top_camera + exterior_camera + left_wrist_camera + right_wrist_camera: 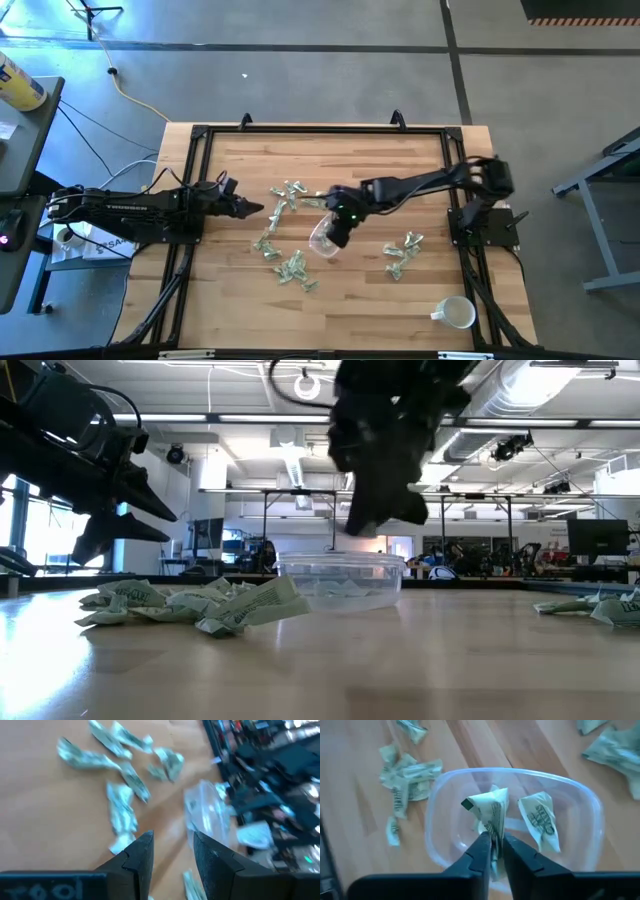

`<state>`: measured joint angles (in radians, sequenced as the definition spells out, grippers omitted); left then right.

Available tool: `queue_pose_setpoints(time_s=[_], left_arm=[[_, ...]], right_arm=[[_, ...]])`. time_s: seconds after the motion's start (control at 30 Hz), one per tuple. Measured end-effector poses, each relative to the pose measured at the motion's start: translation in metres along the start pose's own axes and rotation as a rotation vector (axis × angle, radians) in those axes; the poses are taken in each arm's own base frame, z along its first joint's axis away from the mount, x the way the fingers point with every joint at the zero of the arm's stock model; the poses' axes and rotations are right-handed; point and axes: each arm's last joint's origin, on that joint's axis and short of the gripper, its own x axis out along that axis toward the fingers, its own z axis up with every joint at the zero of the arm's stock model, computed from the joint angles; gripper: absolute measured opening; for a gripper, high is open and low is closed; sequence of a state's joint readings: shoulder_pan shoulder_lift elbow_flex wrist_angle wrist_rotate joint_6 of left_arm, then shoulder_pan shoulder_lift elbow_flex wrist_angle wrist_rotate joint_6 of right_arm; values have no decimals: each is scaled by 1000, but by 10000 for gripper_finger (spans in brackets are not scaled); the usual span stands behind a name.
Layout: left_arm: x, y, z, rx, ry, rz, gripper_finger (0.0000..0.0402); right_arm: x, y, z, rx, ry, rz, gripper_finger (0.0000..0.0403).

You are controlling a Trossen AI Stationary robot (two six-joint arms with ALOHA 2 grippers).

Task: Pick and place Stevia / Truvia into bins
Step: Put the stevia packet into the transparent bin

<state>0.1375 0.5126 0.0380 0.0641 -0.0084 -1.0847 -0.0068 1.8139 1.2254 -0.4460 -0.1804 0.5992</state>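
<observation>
The clear bin (590, 805) stands near the table's middle (322, 240), with a pale green and white Stevia packet (540, 820) lying inside it. My right gripper (495, 840) hangs above the bin (340, 580), shut on another packet (490, 807). More packets lie in loose heaps on the wood: left of the bin (290, 195), in front of it (295, 268) and to its right (403, 255). My left gripper (255, 209) waits at the table's left, open, with nothing between its fingers (145, 855). My right gripper pinches the packet's lower end (494, 832) between its two fingers, coming from above and slanting down. The crumpled packet sticks out past the fingertips, lifted clear, over the bin's opening.
A white handled mug (458, 313) stands at the near right corner. A black frame (200, 135) borders the wooden table. Bare wood lies along the far side and at the near left.
</observation>
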Motion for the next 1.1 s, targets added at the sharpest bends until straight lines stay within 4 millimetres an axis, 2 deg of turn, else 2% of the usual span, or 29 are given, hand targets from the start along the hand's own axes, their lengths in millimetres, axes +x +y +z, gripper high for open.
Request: queue_pose_setpoints(time_s=[0.1,0.27,0.37,0.47,0.63,0.77,0.87,0.93,1.03,1.1], left_arm=[[0,-1,-1,-31,37,-22,172],[0,-7,6,-26,-95,-55,172],[-2,-16,12,86,-175,-96,172],[-5,-33,21,297,-171,-71,172],[-3,-59,35,653,-23,138,172],[16,-66,49,848,109,307,172],[39,-51,64,886,253,408,172],[53,-37,76,897,303,480,172],[70,-23,98,945,349,513,172],[77,-19,109,976,400,461,172]], right_arm=[[4,7,8,-23,10,-26,94],[-13,19,15,-92,15,-167,183],[-32,26,13,-147,33,-305,231],[-49,32,5,-182,60,-383,261],[-66,33,-18,-152,180,-504,272],[-68,38,-31,-151,227,-547,273],[-64,41,-41,-146,207,-601,273],[-61,35,-53,-111,232,-631,273],[-59,28,-80,-44,261,-663,273],[-62,29,-101,2,258,-661,273]])
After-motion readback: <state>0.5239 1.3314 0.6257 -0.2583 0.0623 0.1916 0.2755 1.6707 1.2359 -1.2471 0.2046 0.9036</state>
